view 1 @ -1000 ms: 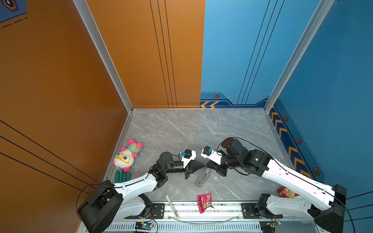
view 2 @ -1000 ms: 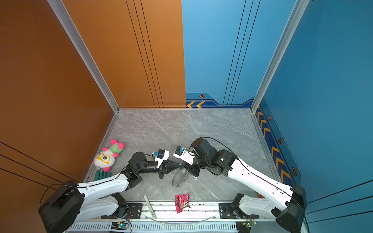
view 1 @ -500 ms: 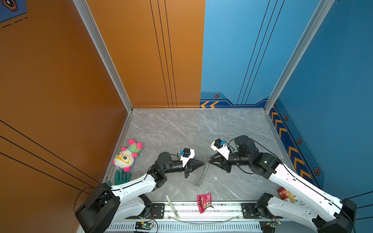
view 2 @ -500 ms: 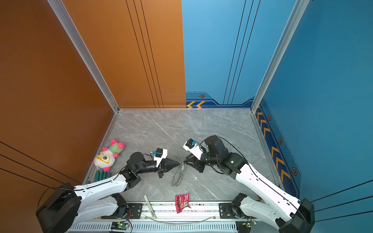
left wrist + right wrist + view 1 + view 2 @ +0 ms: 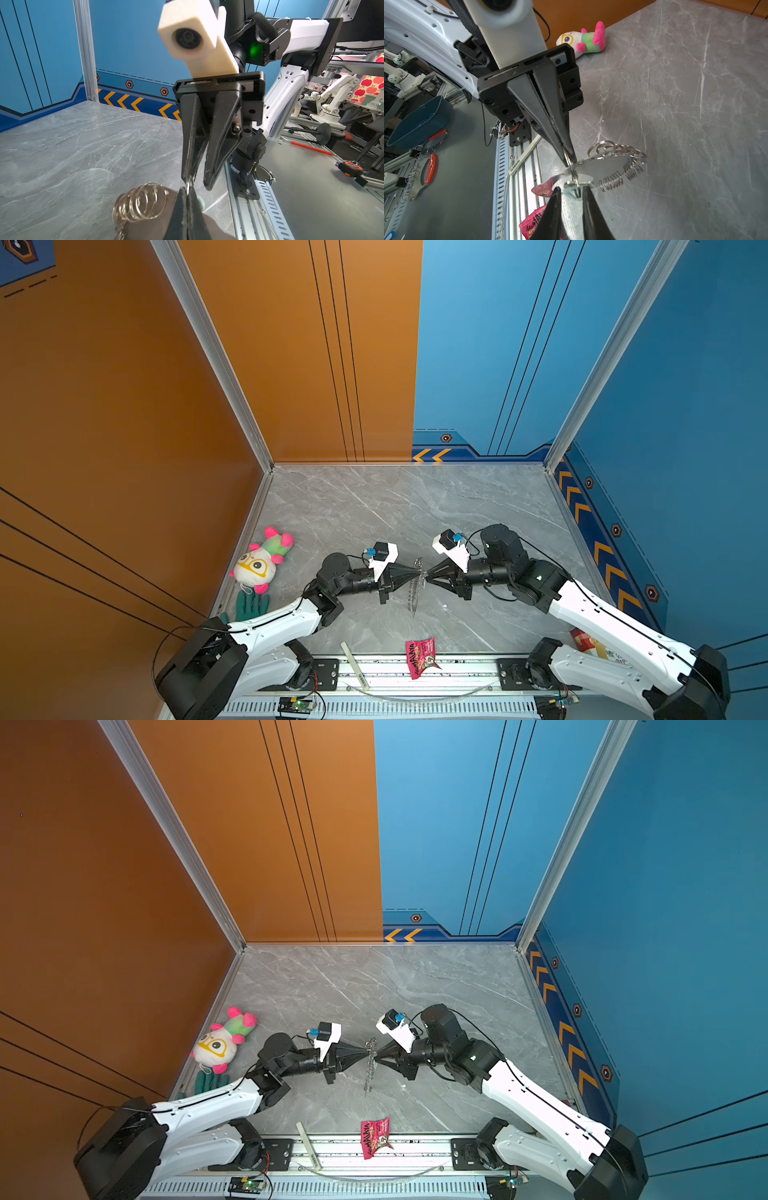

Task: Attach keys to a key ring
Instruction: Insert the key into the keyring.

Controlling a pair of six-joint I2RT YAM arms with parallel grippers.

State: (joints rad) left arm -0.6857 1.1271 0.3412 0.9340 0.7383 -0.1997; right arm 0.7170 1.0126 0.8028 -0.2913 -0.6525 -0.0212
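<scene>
The scene is lit brightly and evenly from overhead, so that only soft, short shadows are cast beneath the white-and-black robot arms point(image 5: 270, 622) on the grey marble-patterned tabletop point(image 5: 374, 506). Both top views are rendered sharp, though the silver aluminium corner posts point(image 5: 205, 339) are splayed outward by wide-angle distortion. In the left wrist view the near white plastic camera housing point(image 5: 193, 39) is left soft, and small highlights are caught on the silver-ringed key ring point(image 5: 143, 202).

Non-task items on your tabletop point(image 5: 374, 506).
You will find a plush toy point(image 5: 262, 562) near a green glove point(image 5: 249, 605) at the left edge; a red packet point(image 5: 420, 657) and a white strip point(image 5: 353, 664) lie at the front edge.
</scene>
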